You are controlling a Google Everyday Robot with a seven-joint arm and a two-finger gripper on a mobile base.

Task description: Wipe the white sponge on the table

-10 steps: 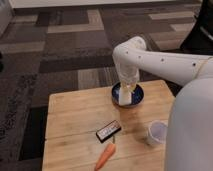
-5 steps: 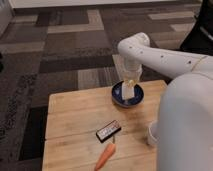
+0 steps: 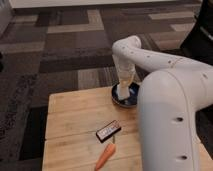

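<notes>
My gripper (image 3: 124,86) hangs at the end of the white arm, pointing down into a dark blue bowl (image 3: 118,100) at the far edge of the light wooden table (image 3: 75,115). A pale off-white patch (image 3: 122,91) shows in the bowl right under the gripper. It may be the white sponge, but I cannot tell for sure. No sponge lies anywhere else on the table in view.
A black bar with white print (image 3: 108,131) lies near the table's middle. An orange carrot (image 3: 105,156) lies in front of it. My bulky white arm (image 3: 170,115) covers the table's right side. Dark patterned carpet (image 3: 60,45) surrounds the table.
My arm has swung further across the right side and now hides the white cup. The gripper stays over the bowl.
</notes>
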